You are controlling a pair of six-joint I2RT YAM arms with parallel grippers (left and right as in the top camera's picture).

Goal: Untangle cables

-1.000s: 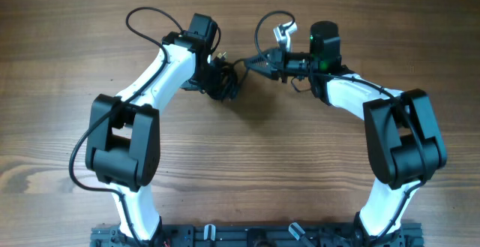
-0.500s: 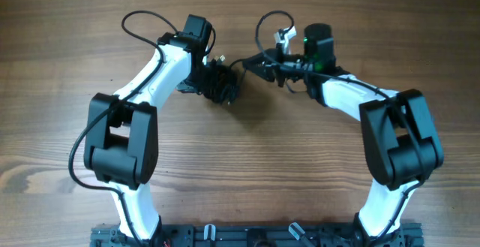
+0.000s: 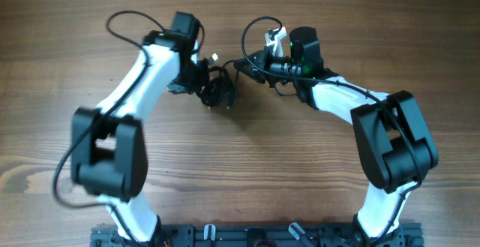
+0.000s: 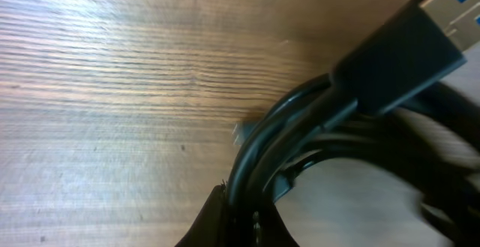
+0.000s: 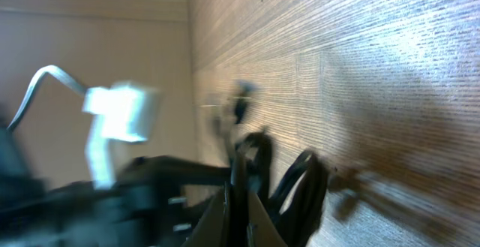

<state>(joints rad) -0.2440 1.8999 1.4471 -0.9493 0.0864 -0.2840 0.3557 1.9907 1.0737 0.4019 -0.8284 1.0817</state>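
The cables (image 3: pixel 219 89) form a small black knotted bundle on the wooden table between my two arms, at the far middle. My left gripper (image 3: pixel 200 82) is at the bundle's left side and shut on several of its strands. In the left wrist view the cables (image 4: pixel 300 127) rise out of the left gripper (image 4: pixel 244 228), with a blue-tongued USB plug (image 4: pixel 427 29) at the top right. My right gripper (image 3: pixel 241 65) is at the bundle's right side. The right wrist view shows the right gripper (image 5: pixel 238 217) shut on one thin strand, with loops of the cables (image 5: pixel 304 179) just beyond.
Thicker black arm wires (image 3: pixel 124 22) loop out behind the left arm and the right arm (image 3: pixel 251 29). A white clip (image 3: pixel 276 37) sits on the right wrist. A black rail (image 3: pixel 255 236) runs along the table's near edge.
Both arms have shifted left, carrying the bundle with them. Both grippers stay shut on the cables.
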